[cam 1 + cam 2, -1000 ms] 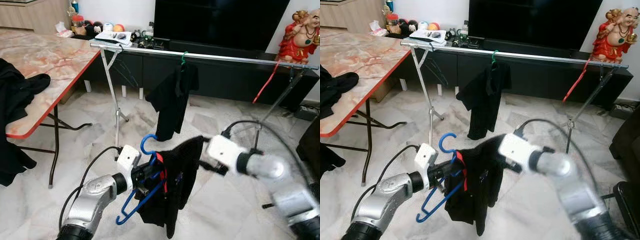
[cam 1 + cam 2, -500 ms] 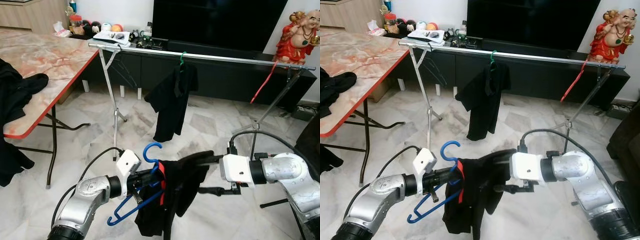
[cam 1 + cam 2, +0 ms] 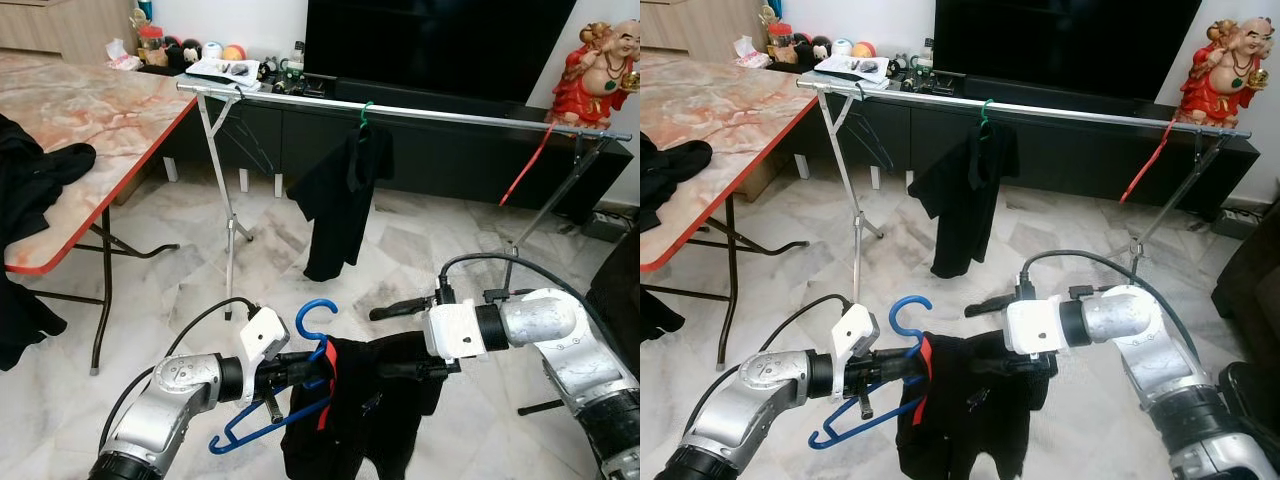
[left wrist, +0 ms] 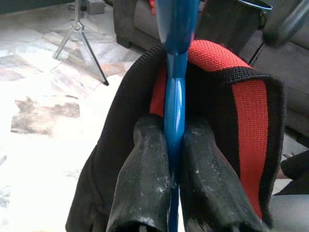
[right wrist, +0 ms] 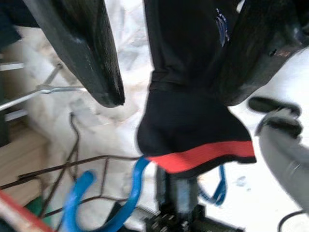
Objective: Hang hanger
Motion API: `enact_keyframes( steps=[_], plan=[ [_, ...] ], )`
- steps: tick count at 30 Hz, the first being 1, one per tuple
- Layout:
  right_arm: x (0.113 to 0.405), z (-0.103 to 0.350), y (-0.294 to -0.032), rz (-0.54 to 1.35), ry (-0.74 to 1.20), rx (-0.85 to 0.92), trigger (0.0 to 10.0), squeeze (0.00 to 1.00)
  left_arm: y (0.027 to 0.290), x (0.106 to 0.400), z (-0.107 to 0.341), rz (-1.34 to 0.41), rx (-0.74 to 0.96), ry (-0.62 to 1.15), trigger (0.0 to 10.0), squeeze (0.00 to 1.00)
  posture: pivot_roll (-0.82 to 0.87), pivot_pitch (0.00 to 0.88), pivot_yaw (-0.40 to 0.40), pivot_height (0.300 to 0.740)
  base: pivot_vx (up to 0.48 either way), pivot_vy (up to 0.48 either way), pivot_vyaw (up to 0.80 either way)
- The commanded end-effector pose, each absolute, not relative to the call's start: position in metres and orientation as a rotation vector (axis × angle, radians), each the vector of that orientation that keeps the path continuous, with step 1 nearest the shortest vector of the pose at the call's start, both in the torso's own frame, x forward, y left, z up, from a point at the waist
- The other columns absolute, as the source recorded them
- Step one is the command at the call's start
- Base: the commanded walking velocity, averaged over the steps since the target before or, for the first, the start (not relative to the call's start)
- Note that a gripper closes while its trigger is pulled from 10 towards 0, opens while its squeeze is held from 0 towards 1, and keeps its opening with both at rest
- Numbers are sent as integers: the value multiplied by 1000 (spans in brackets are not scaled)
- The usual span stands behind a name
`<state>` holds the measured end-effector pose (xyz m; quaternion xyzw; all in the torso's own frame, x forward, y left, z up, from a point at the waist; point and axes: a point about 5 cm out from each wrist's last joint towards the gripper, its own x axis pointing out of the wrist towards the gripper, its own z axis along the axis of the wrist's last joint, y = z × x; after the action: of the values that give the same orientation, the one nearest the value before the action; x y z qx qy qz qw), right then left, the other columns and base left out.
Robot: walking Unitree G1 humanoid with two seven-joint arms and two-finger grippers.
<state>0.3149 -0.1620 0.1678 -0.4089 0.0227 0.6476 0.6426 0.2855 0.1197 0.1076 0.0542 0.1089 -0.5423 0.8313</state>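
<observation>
- L gripper (image 4: 173, 159) was clamped tight on the blue hanger (image 3: 300, 355), low in front of the robot, well short of the rail (image 3: 420, 113).
- Black shirt (image 3: 365, 420) w/ red collar hung off the hanger.
- R gripper (image 3: 385, 340) had fingers wide apart, one above the shirt, one at its shoulder; gripping nothing.
- Best, I'd say: seat the shirt evenly first, then lift the hook over the rail, clear of the shirt (image 3: 340, 200) already hanging.

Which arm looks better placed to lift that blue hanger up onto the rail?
Probably the left. The left gripper is already shut on the blue hanger, its hook pointing up. The right gripper is open around the black shirt, not holding the hanger; the metal rail lies ahead.
</observation>
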Motion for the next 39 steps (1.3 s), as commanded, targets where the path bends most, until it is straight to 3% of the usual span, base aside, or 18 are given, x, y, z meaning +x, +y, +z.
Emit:
enact_keyframes(
  steps=[1,23,39],
  plan=[
    [318,161,-164,1488,91,-1018,10000,0,110,288,122,-1201,157,168,10000,0,59,59,-113,740,0,0,0],
    [330,144,-153,1433,83,-1027,10000,0,100,287,130,-1264,236,152,10000,0,82,64,-114,740,0,0,0],
    [330,127,-151,1481,161,-936,10000,0,97,286,130,-1276,263,145,10000,0,94,55,-118,740,0,0,0]
  ],
)
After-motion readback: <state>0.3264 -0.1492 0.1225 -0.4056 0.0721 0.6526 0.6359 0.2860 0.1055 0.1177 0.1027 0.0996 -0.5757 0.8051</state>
